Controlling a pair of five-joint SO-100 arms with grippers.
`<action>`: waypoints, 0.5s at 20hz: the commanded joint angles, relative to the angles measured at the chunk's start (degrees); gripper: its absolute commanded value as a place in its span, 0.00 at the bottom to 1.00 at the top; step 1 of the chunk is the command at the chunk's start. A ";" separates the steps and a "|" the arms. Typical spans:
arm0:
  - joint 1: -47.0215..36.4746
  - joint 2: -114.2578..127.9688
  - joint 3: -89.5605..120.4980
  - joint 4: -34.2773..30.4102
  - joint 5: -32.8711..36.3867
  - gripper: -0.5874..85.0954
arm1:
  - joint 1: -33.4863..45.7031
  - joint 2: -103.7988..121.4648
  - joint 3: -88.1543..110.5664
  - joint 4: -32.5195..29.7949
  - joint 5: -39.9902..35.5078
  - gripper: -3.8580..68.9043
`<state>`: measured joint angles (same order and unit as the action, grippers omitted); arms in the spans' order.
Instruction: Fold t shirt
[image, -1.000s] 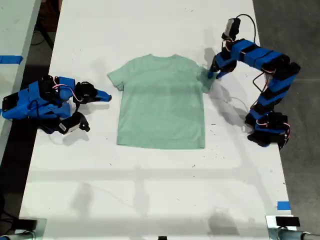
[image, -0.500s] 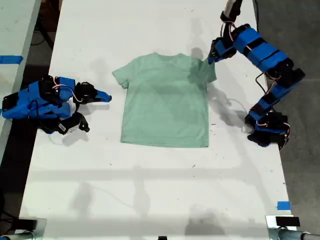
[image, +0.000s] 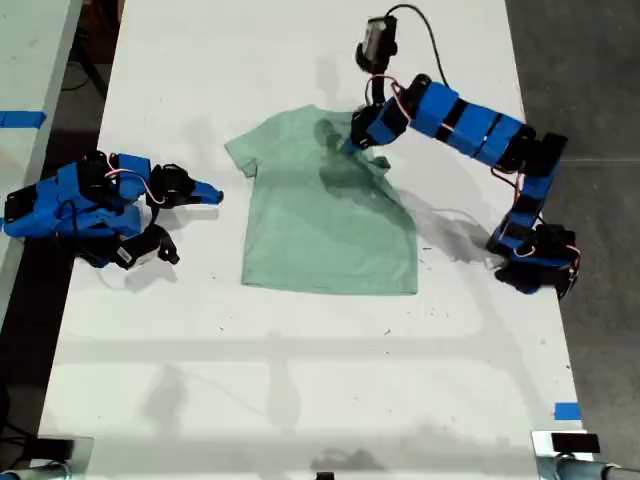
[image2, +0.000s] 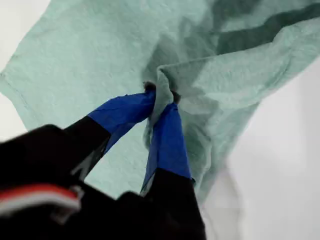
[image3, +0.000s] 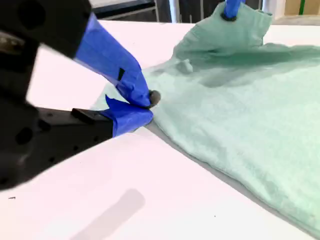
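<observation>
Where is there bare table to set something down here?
The wide strip of white table below the t shirt is bare, as is the strip above its collar. It is crowded where my first gripper lifts the sleeve, and around my second gripper.

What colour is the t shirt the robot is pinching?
Pale mint green, plain. The t shirt shows best in the exterior view.

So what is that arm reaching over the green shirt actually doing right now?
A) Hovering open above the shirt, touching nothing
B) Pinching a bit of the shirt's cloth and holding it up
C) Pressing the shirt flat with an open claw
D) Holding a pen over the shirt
B: my first gripper is closed on a fold of the t shirt, and the exterior view shows that side of the cloth pulled inward over the rest.
</observation>
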<state>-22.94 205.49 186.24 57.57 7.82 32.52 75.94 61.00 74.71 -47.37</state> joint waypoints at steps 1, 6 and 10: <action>0.62 0.53 2.46 0.18 -0.35 0.00 | -3.08 -2.37 -5.54 -3.60 -2.02 0.39; 0.44 0.53 2.46 0.18 -0.35 0.00 | 4.57 12.30 -6.50 9.05 -3.96 0.65; -0.53 0.53 2.46 0.00 -0.62 0.10 | 15.12 31.82 6.24 20.74 0.18 0.40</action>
<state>-22.94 205.49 186.24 57.57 7.82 44.91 96.24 61.88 91.58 -49.92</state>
